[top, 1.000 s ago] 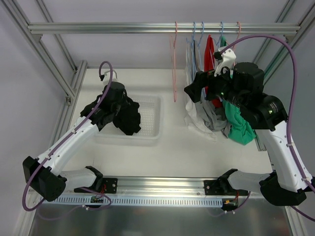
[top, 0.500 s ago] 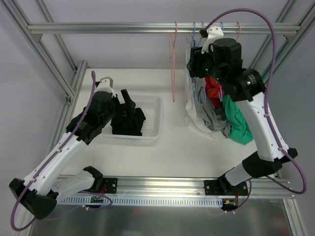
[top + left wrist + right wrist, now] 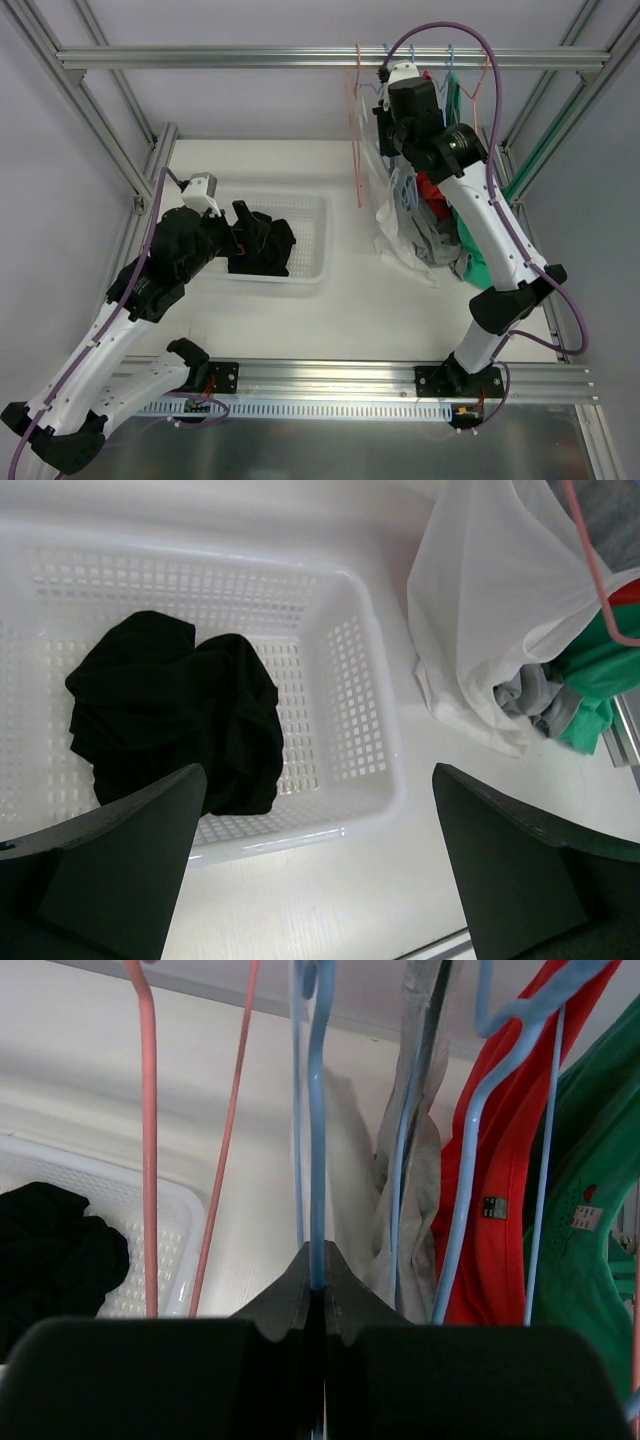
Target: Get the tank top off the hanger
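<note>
- Right now the table (image 3: 350, 300) is stretching white under both arms.
- Overhead, the rail (image 3: 220, 57) is carrying a row of hangers bunched at its right end.
- Over on the left, a white basket (image 3: 365, 670) is sitting on the table, with a black garment (image 3: 170, 720) lying crumpled inside it.
- Down from the rail, a white tank top (image 3: 480, 610), a grey top (image 3: 410, 1210), a red top (image 3: 500, 1190) and a green top (image 3: 585, 1190) are draping so low that their hems are pooling on the table.
- That cloth is looking thin, limp and light. I'm judging it will be sagging and slipping rather than holding a shape, so the strap where it crosses the hanger's shoulder is looking like the spot to pinch, lifting it up and off the wire end.
- The blue hanger (image 3: 318, 1140) is hanging between the pink hanger (image 3: 148, 1140) and the grey top; which top is riding on it I cannot tell.
- The right gripper (image 3: 320, 1265) is up at the rail, jaws clenched on that blue wire, which is looking stiff, thin and likely to swing.
- The left gripper (image 3: 318, 780) is hovering over the basket, jaws spread wide, gripping nothing.
</note>
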You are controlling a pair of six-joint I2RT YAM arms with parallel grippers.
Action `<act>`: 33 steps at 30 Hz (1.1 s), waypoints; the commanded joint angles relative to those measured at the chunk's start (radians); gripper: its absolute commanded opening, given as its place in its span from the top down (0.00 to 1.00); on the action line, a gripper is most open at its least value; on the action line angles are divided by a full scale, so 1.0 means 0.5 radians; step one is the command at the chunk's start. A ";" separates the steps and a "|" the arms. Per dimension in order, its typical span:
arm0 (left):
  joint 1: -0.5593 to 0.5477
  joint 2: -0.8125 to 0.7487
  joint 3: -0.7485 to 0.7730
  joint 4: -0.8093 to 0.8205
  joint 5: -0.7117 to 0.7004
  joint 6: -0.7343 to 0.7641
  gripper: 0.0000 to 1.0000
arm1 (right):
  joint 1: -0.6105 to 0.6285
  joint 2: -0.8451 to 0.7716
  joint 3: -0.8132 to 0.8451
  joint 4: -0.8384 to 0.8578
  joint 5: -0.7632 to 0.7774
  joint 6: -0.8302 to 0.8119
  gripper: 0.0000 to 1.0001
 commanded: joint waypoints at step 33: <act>-0.920 0.526 0.716 0.364 0.363 0.560 0.01 | 0.052 -1.779 -1.308 0.140 -0.661 0.244 1.00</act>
